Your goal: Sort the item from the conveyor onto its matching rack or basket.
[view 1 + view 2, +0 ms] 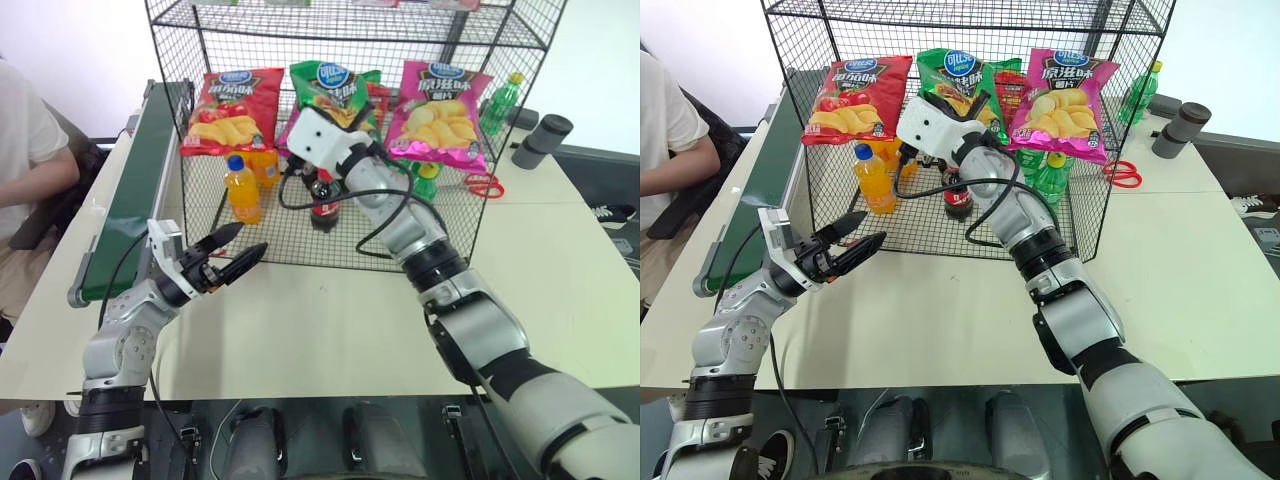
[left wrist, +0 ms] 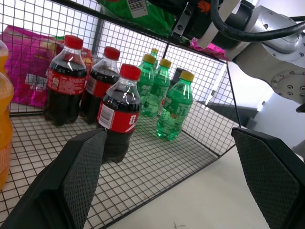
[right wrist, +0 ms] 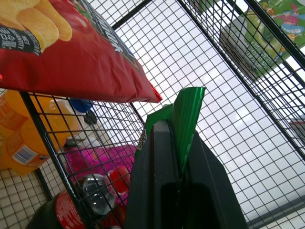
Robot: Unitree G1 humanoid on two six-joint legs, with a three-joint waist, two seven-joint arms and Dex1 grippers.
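Note:
The item, a shiny green chip bag point(image 1: 330, 85), hangs at the middle of the rack's point(image 1: 300, 245) upper level, between a red bag point(image 1: 232, 110) and a pink bag point(image 1: 440, 115). My right gripper point(image 3: 178, 129) reaches into the black wire rack and is shut on the green bag's point(image 3: 188, 114) edge. My left gripper point(image 1: 240, 245) hovers open and empty over the table, just in front of the rack's left front corner. The dark green conveyor point(image 1: 130, 190) runs along the table's left side with nothing on the visible belt.
Orange bottles point(image 1: 242, 190), cola bottles point(image 2: 119, 114) and green bottles point(image 2: 174, 105) stand on the rack's lower floor. Red scissors point(image 1: 483, 185) and a dark cylinder point(image 1: 542, 140) lie to the right of the rack. A person point(image 1: 25, 150) sits at the far left.

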